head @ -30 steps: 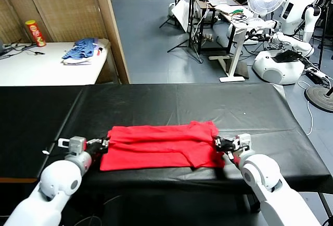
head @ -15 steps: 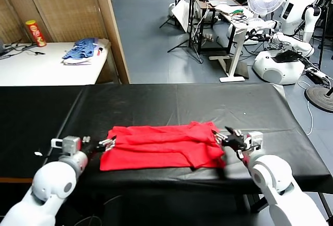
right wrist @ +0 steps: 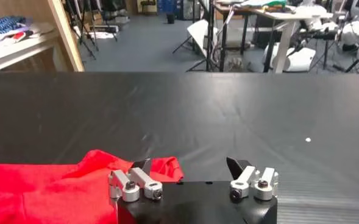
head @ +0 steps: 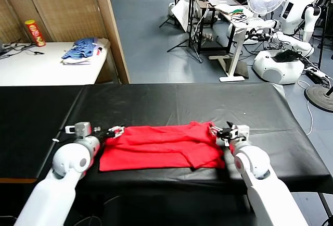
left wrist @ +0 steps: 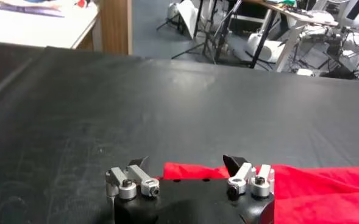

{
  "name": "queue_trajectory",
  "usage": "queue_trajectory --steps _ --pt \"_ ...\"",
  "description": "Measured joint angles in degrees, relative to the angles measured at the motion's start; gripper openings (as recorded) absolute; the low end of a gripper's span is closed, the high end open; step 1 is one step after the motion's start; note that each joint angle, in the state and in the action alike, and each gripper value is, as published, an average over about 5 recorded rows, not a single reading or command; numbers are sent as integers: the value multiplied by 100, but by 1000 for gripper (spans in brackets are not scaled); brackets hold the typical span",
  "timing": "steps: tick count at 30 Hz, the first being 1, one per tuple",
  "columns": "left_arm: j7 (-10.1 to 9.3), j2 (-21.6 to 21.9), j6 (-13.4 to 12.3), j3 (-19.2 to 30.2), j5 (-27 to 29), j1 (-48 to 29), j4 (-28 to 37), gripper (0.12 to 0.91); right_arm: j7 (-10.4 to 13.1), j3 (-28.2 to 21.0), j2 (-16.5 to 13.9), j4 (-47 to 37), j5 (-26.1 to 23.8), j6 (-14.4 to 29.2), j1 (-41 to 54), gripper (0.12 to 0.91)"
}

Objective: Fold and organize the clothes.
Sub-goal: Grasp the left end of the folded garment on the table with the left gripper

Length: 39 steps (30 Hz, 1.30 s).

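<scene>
1. Centrally, in the lower middle of the head view, the red T-shirt (head: 161, 147) lies folded into a long band on the black worktop (head: 182, 103), near its front edge.
2. Hidden: no cartoon print and no neck label shows on the upturned cloth. The right end is bunched into ridges, so the layers under it cannot be counted.
3. The left tool (head: 115, 131) sits at the lower left, at the shirt's left end. In the left wrist view its fingers stand spread with red cloth showing past them; the tool's own body covers the shirt edge nearest it, so whether they touch the cloth cannot be told.
4. The right tool (head: 220, 132) sits at the lower right, at the bunched right end. In the right wrist view its fingers stand spread and nothing is pinched between them; one finger overlaps the red fold.
5. Cut off: both arms leave the bottom edge of the head view.
6. Against the earliest frame: both tools were then nipped on the shirt's ends; both are now spread. Each has since shifted toward the upper part of the frame, to the shirt's far corners. The shirt has kept its place and outline.
7. Background, upper left: a blue-and-white garment pile (head: 82, 50) and a red can (head: 35, 33) on a white side table (head: 47, 67).
</scene>
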Motion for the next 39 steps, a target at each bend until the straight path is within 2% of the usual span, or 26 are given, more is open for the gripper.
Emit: queue_trajectory --steps 4,9,11,13,15,18,21,23,25,31,34,36,39 --pt "42 -44 0 -5 81 16 133 667 -3 -1 93 -63 -115 76 -15 496" --pt "84 -56 -1 -19 400 158 63 390 141 -18 228 -71 -372 290 -102 218" --pt "109 -80 -34 -12 645 221 22 273 254 -34 287 -68 -511 411 -152 152" --pt "122 -112 -137 -3 900 278 -7 188 348 -47 341 -61 -605 503 -198 137" --pt "119 -147 -302 6 1158 315 -21 140 406 -49 381 -45 -652 563 -239 137" --pt "111 -195 -513 19 1453 320 -20 139 371 -24 397 -6 -665 598 -294 132" --pt "108 -229 -633 29 1565 291 -6 135 229 21 366 68 -658 601 -361 134" --pt "123 -238 -682 33 1584 265 4 159 136 60 324 143 -650 604 -417 168" --pt "158 -233 -723 34 1587 243 13 216 77 107 274 243 -640 604 -484 253" --pt "222 -147 -764 3 1523 251 -10 536 39 267 83 698 -515 558 -725 585" --pt "224 -89 -763 -41 1415 300 -69 694 40 365 -27 984 -437 524 -875 726" --pt "221 -50 -754 -92 1284 346 -123 765 40 424 -75 1178 -400 506 -983 772" --pt "186 -15 -678 -205 941 456 -255 794 40 483 -101 1443 -378 495 -1148 795"
